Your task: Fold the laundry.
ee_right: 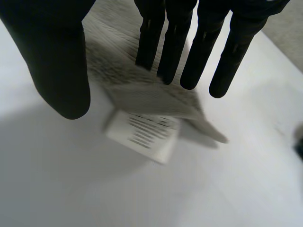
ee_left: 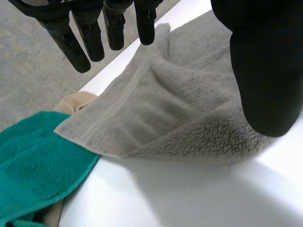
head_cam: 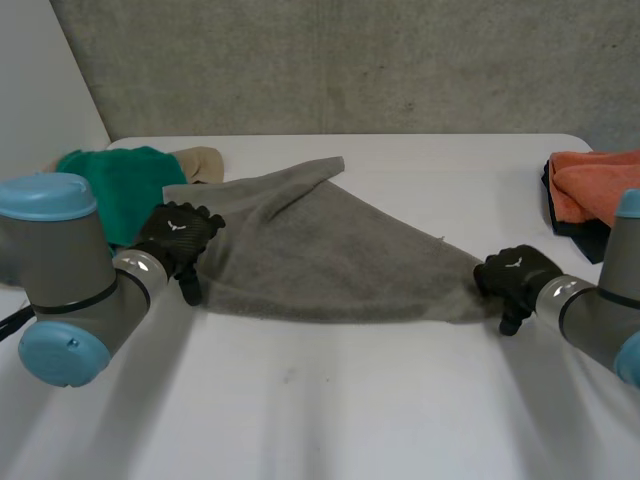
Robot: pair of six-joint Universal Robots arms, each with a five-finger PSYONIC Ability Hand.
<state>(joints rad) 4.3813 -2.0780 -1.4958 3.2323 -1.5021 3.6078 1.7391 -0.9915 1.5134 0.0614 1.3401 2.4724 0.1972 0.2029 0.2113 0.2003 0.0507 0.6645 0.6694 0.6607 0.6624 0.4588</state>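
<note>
Towel: the grey fluffy towel [head_cam: 320,250] lies spread out in the middle of the white bench [head_cam: 320,410].
Left hand: the left hand [head_cam: 178,235] is at the towel's 9 o'clock end, its fingers straight and apart, gripping nothing.
Right hand: the right hand [head_cam: 515,277] is at the towel's 3 o'clock corner, above a white tag [ee_right: 144,135], its fingers straight too.
Other cloths: a green towel [head_cam: 120,185] lies at 10 o'clock and an orange cloth [head_cam: 595,185] at 2 o'clock.

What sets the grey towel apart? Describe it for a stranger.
On the white table, the grey towel lies across the middle, between left hand and right hand. Unlike the bunched green cloth and orange cloth at the sides, it is spread out.
</note>
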